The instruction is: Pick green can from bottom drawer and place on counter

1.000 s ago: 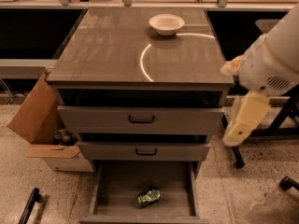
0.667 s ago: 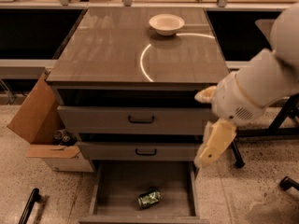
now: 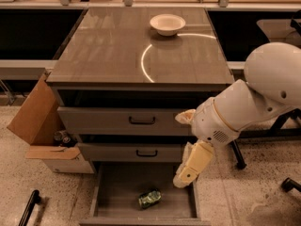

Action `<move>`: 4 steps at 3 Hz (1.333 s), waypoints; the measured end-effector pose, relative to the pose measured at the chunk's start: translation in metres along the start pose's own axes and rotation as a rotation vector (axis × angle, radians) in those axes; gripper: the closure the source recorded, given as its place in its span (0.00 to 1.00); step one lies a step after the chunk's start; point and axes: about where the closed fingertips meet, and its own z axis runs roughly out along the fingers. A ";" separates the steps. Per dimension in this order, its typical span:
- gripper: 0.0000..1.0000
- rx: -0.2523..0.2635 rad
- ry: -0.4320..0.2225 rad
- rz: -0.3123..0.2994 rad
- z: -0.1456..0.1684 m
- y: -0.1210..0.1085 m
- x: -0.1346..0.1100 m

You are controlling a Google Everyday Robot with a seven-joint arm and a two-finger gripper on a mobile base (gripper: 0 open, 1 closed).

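The green can [image 3: 149, 198] lies on its side on the grey floor of the open bottom drawer [image 3: 113, 192], near the drawer's front. The counter [image 3: 108, 46] is the glossy grey-brown cabinet top with a bright curved reflection. My gripper [image 3: 182, 179] hangs at the end of the white arm, above the drawer's right side, up and to the right of the can and apart from it. It holds nothing that I can see.
A white bowl [image 3: 167, 24] stands at the back of the counter. The two upper drawers [image 3: 117, 121] are slightly pulled out. An open cardboard box [image 3: 37, 126] sits left of the cabinet. A chair base [image 3: 287, 182] is at the right.
My arm has swung left and down, bringing the gripper from beside the cabinet's right edge to over the right side of the open bottom drawer. The can has not moved.
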 end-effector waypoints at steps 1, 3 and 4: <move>0.00 -0.039 -0.002 0.018 0.038 -0.001 0.020; 0.00 -0.107 -0.018 0.008 0.168 -0.011 0.095; 0.00 -0.106 -0.018 0.008 0.168 -0.011 0.096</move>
